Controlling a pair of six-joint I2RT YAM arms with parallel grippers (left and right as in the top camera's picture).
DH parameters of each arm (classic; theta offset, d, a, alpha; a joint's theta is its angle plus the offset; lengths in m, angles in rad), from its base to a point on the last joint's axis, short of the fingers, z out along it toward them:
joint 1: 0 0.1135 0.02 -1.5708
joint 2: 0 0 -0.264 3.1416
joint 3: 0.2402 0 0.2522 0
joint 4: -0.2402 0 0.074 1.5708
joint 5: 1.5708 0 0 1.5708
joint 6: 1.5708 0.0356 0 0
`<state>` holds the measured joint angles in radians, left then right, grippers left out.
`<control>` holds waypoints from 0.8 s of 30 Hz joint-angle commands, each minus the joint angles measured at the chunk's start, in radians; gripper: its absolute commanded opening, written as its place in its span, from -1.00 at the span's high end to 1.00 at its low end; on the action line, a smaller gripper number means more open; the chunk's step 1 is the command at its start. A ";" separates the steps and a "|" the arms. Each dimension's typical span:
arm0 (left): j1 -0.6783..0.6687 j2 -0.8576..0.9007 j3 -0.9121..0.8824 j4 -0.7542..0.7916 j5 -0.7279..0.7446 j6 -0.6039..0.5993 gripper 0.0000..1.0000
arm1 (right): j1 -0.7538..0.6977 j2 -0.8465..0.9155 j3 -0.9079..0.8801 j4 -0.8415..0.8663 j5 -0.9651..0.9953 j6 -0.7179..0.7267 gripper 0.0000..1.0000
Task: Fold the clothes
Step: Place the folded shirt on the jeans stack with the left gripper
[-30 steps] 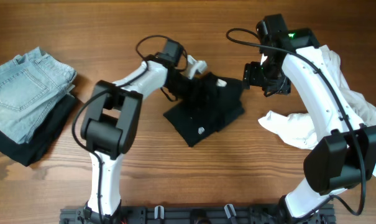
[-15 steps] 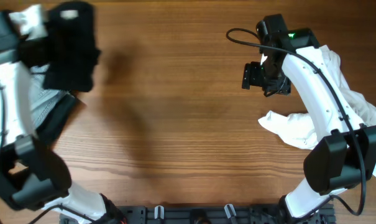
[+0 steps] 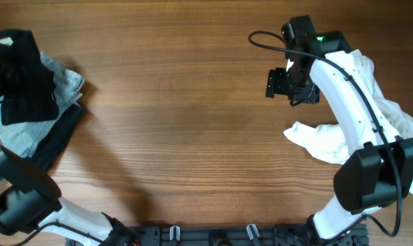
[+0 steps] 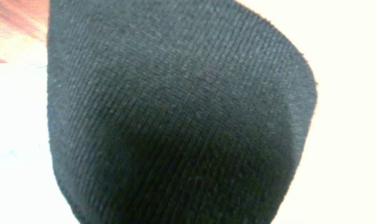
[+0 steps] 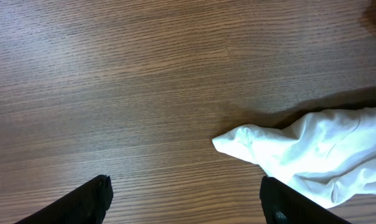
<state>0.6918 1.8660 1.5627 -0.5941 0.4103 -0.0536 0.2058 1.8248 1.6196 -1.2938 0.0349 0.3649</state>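
Note:
A folded black garment [image 3: 20,78] hangs over the pile at the table's far left, carried by my left arm. It covers my left gripper, and its knit fabric [image 4: 175,112] fills the left wrist view, so the fingers are hidden. The pile holds folded light-blue jeans [image 3: 64,83] on a dark folded piece [image 3: 56,140]. My right gripper [image 3: 277,83] is open and empty above bare wood; its fingertips [image 5: 188,202] are spread wide. A heap of white clothes [image 3: 360,102] lies at the right, with one white corner [image 5: 299,155] close to the right finger.
Brown wooden table [image 3: 192,137]. The right arm [image 3: 349,102] reaches over the white heap. A black rail with hooks [image 3: 213,236] runs along the front edge.
My left arm swung the black garment from the table's middle to the far left and lifted it over the jeans pile. The right arm stayed still.

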 commanded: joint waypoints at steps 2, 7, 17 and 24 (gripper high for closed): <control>0.021 0.003 0.014 0.045 -0.207 -0.008 -0.43 | -0.003 -0.002 -0.010 0.002 0.021 -0.003 -0.62; 0.059 -0.020 0.018 0.077 -0.178 -0.045 -1.00 | -0.003 -0.002 -0.010 0.002 0.021 -0.024 -0.62; 0.030 -0.090 0.002 0.000 0.088 -0.045 -1.00 | -0.002 -0.002 -0.010 0.009 0.021 -0.024 -0.62; 0.038 0.149 -0.026 0.021 0.079 -0.037 -1.00 | -0.002 -0.002 -0.010 0.001 0.021 -0.023 -0.62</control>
<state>0.7227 1.8927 1.5558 -0.5720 0.4786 -0.0914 0.2058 1.8248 1.6196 -1.2907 0.0349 0.3531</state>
